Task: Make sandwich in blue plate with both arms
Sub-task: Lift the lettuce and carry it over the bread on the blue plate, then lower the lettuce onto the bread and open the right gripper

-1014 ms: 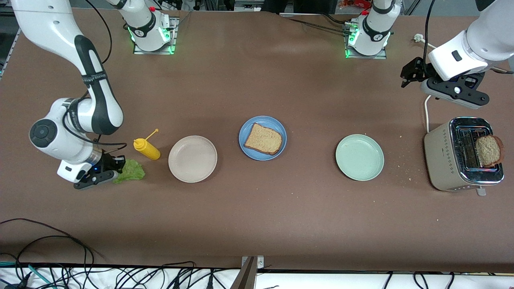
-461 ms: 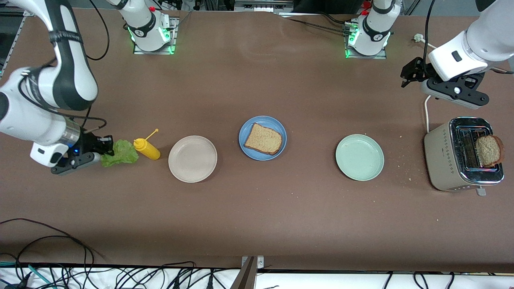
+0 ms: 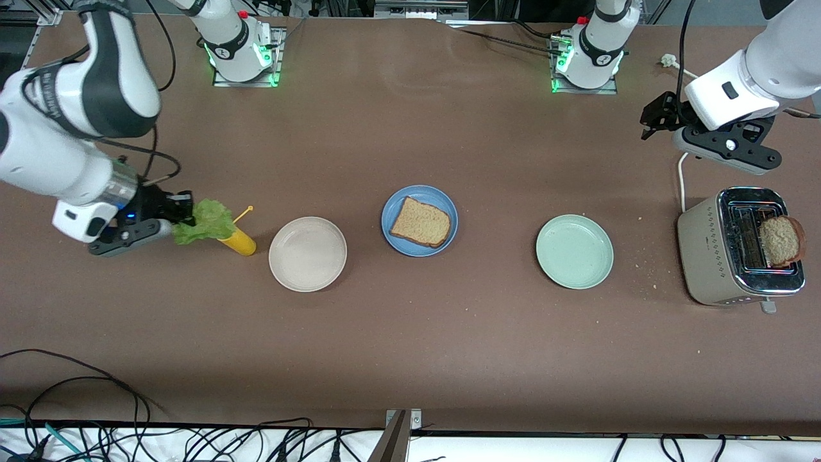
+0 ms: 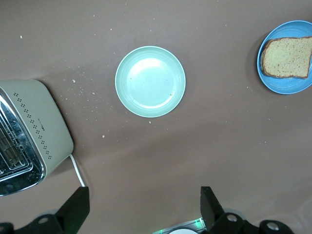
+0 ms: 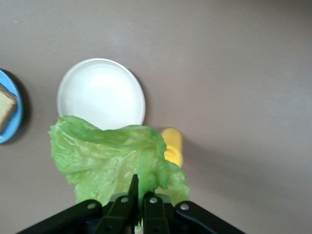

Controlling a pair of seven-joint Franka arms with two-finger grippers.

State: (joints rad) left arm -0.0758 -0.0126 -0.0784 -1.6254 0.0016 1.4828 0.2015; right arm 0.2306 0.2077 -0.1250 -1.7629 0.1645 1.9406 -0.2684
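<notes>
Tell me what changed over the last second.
The right gripper, shut on the lettuce leaf, lifted it off the table and now holds it over the yellow bottle. The left gripper, bread slice on the blue plate, and toaster stayed put.

The right arm reaches down from its base to its own end of the desk, its wrist bent so the right hand (image 3: pixel 183 215) points almost straight down, up in the air. Its fingers (image 5: pixel 127 204) are pinched together on a lettuce leaf (image 3: pixel 204 222). The left arm waits at its own end, raised, its left hand (image 3: pixel 651 119) held with fingers (image 4: pixel 208 204) spread wide and empty.
</notes>
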